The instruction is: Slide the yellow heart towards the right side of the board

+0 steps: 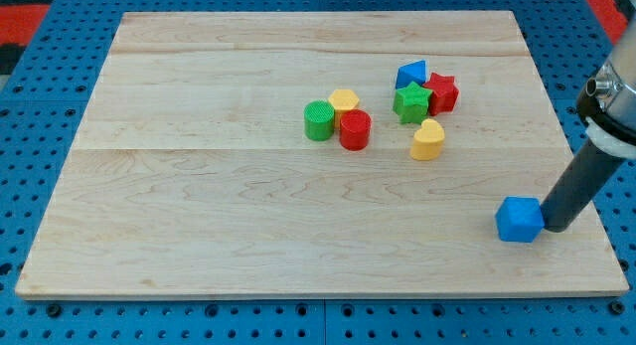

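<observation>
The yellow heart (427, 140) lies right of the board's middle, just below a cluster of a green star (410, 102), a red star (441, 92) and a blue triangle (411, 74). My tip (553, 228) rests at the lower right of the board, touching the right side of a blue cube (520, 220). The tip is well below and to the right of the yellow heart, with bare board between them.
A green cylinder (319, 119), a yellow hexagon (344, 101) and a red cylinder (355, 130) sit together near the board's middle. The wooden board (199, 216) lies on a blue pegboard; its right edge is close to my tip.
</observation>
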